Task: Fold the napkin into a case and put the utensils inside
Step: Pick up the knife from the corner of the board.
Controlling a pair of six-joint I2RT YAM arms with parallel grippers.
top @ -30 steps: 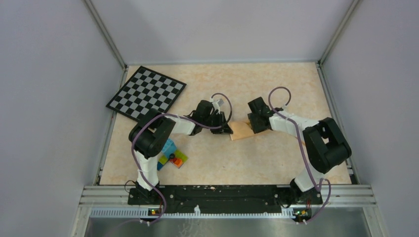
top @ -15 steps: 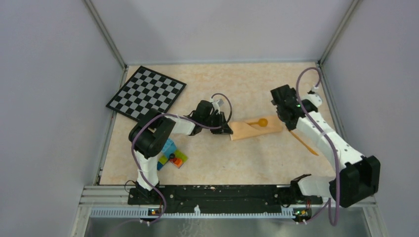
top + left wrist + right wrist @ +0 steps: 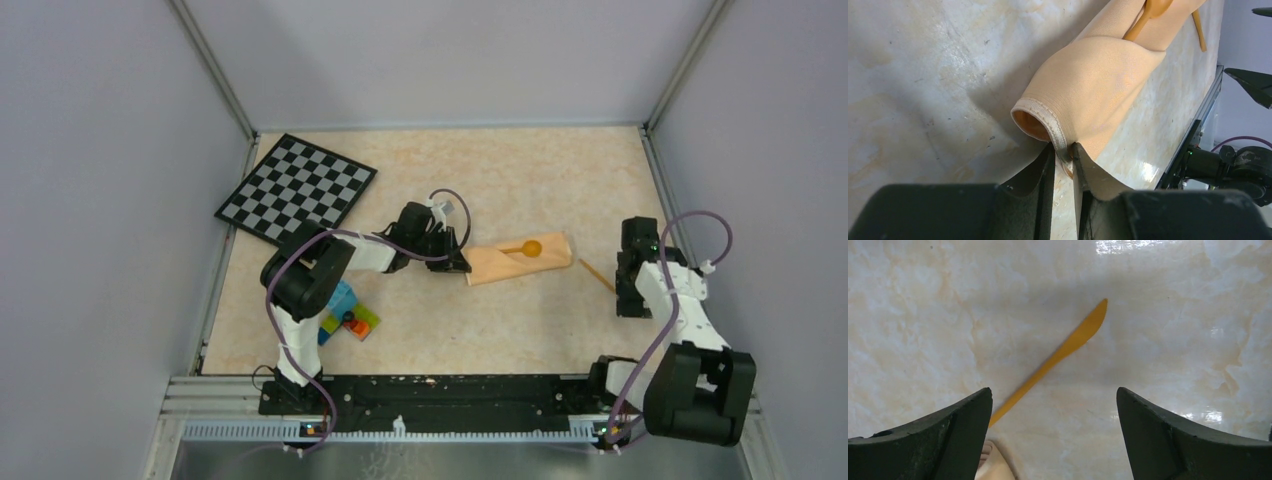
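Note:
The peach-orange napkin (image 3: 505, 265), folded into a narrow case, lies mid-table. An orange-yellow spoon (image 3: 526, 248) lies on it, bowl toward the right. My left gripper (image 3: 457, 263) is shut on the case's left hem. In the left wrist view (image 3: 1064, 150) it pinches the hem, and the cloth (image 3: 1098, 85) bulges open beside it, with the spoon (image 3: 1149, 14) beyond. A slim yellow knife (image 3: 598, 276) lies on the table just right of the case. My right gripper (image 3: 628, 288) is open and empty above it. In the right wrist view (image 3: 1054, 392) the knife (image 3: 1058, 357) lies between the spread fingers.
A black-and-white checkered board (image 3: 296, 187) lies at the back left. A cluster of coloured toy bricks (image 3: 348, 318) sits near the left arm's base. Metal rails edge the table on the left, right and near sides.
My right arm pulled back from the case and swung right, leaving the spoon on the cloth; it now hangs over the knife. The left gripper has not moved.

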